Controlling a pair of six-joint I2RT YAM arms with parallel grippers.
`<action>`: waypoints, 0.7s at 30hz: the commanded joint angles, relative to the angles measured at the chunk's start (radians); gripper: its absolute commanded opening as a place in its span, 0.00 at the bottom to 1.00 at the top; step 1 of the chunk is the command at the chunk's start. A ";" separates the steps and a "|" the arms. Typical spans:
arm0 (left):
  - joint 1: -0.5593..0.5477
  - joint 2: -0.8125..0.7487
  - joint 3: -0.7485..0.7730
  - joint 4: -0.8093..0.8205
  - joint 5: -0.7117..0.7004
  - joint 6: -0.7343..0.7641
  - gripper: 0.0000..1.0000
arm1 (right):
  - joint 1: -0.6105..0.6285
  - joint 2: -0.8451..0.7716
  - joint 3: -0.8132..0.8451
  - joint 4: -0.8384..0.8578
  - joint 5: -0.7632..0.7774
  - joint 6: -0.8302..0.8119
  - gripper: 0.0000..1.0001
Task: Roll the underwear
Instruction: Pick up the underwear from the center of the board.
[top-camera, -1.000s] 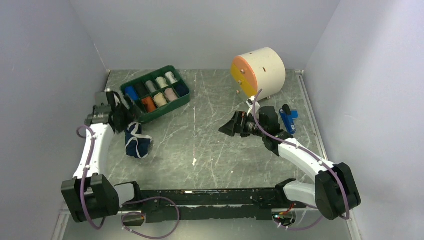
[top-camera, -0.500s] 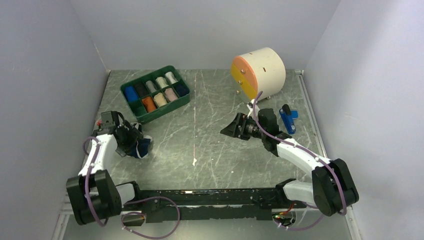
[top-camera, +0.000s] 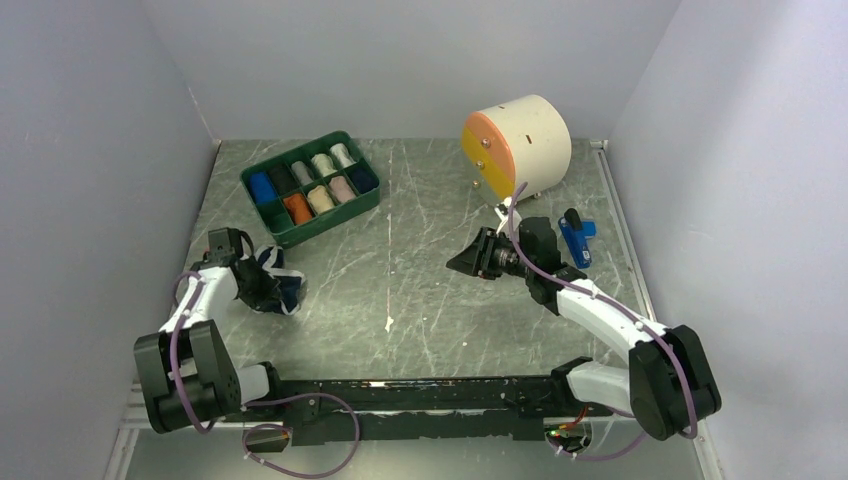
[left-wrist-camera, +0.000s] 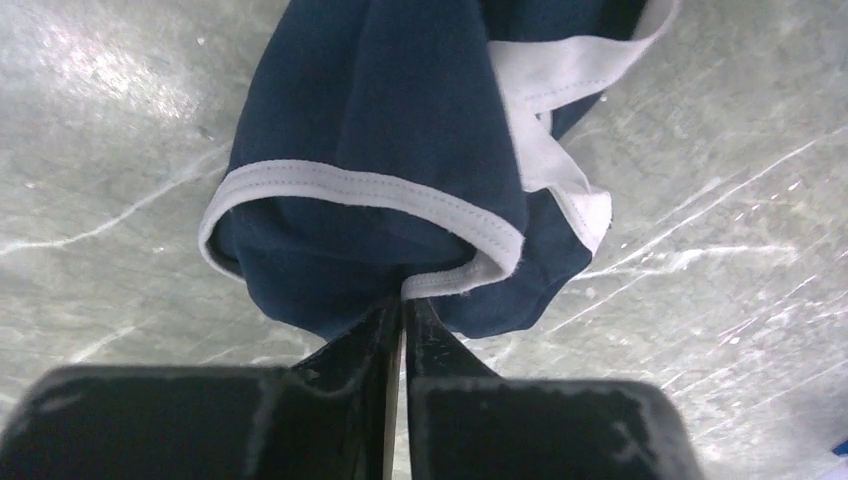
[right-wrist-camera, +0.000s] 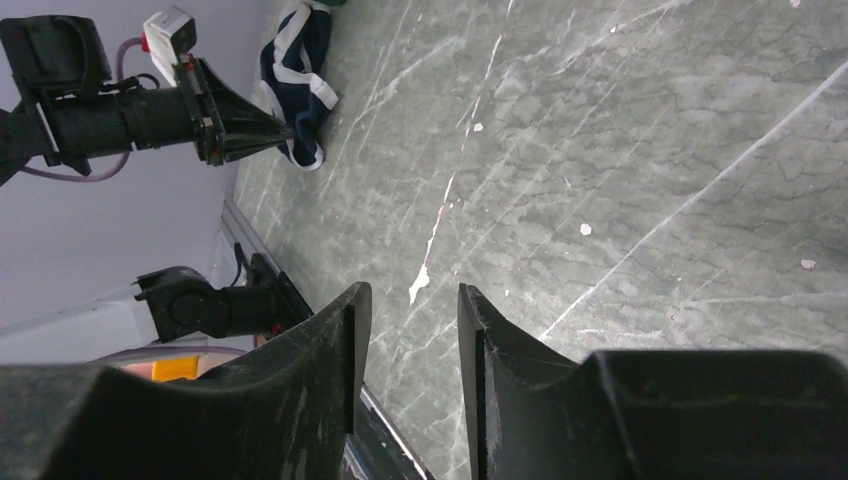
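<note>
The navy blue underwear (top-camera: 280, 290) with white edge trim lies bunched on the grey marbled table, near the left wall. In the left wrist view the underwear (left-wrist-camera: 380, 120) fills the top, its white hem reaching my fingertips. My left gripper (left-wrist-camera: 402, 302) is shut, pinching that hem on the cloth's near side. From above, the left gripper (top-camera: 266, 294) lies low against the bundle's left edge. My right gripper (top-camera: 457, 262) hovers over the table's middle right, pointing left. Its fingers stand apart around bare air in the right wrist view (right-wrist-camera: 412, 292), where the underwear (right-wrist-camera: 300, 70) shows far off.
A green tray (top-camera: 330, 222) holding several cloth rolls, one of them orange (top-camera: 297, 208), stands just behind the underwear. At the back right lies a cream drum (top-camera: 525, 135) with an orange-yellow face. A blue object (top-camera: 575, 238) sits near the right wall. Walls close in left, right and back.
My left arm swung down from beside the tray onto the underwear and its gripper shut on the hem. The right gripper's fingers narrowed while that arm stayed nearly in place.
</note>
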 joint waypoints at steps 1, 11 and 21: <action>0.006 -0.086 0.069 -0.029 0.034 0.042 0.05 | -0.004 -0.032 0.019 0.005 -0.018 -0.020 0.39; -0.023 -0.361 0.109 -0.029 0.370 0.009 0.05 | -0.004 -0.106 0.019 -0.045 0.087 -0.034 0.34; -0.546 -0.239 0.333 0.169 0.285 -0.189 0.05 | -0.003 -0.149 0.097 -0.153 0.283 -0.081 0.34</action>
